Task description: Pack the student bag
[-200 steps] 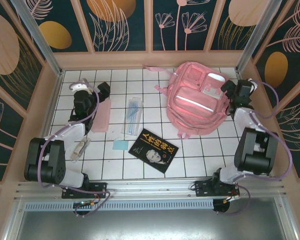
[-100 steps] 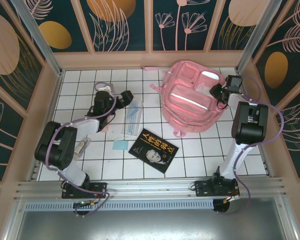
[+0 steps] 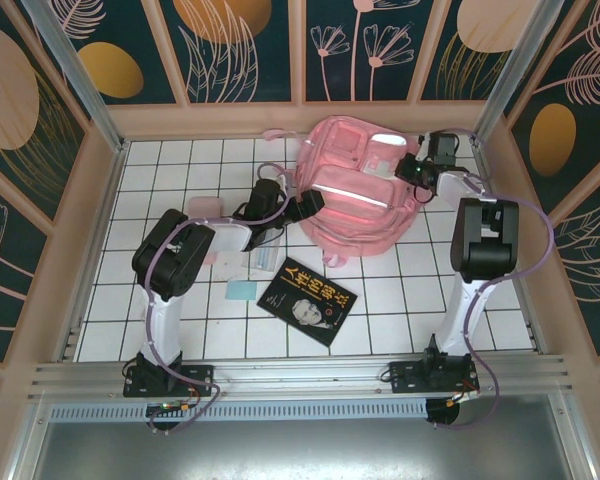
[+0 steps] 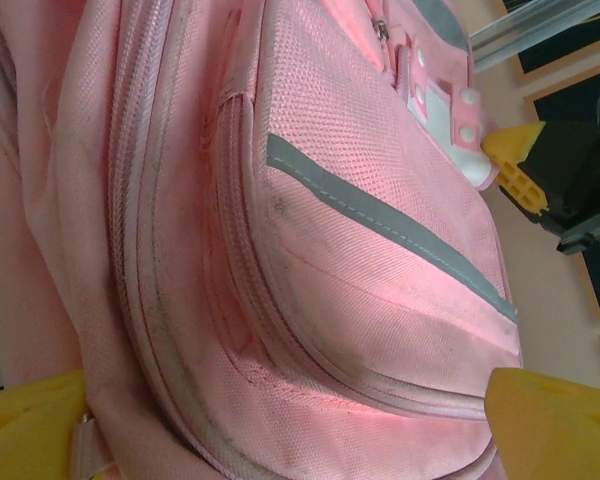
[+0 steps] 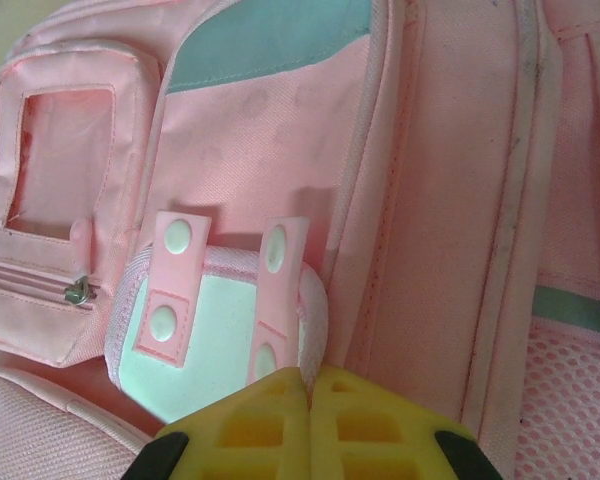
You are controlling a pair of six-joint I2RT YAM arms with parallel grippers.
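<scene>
Slumping at the far side of the surface (image 3: 410,300), the pink bag (image 3: 355,195) looks soft and light, best pinched at a strap or zip seam, while the left jaws gape at its front and the right jaws sit together.

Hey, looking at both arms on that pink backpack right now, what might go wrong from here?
The left gripper is open wide against the student bag's soft front pocket; closing could pinch loose fabric, not a zipper pull. The right gripper is shut beside the mint snap pocket; a push there might just slide the bag. The left arm crosses above the clear packet and could drag it.
</scene>
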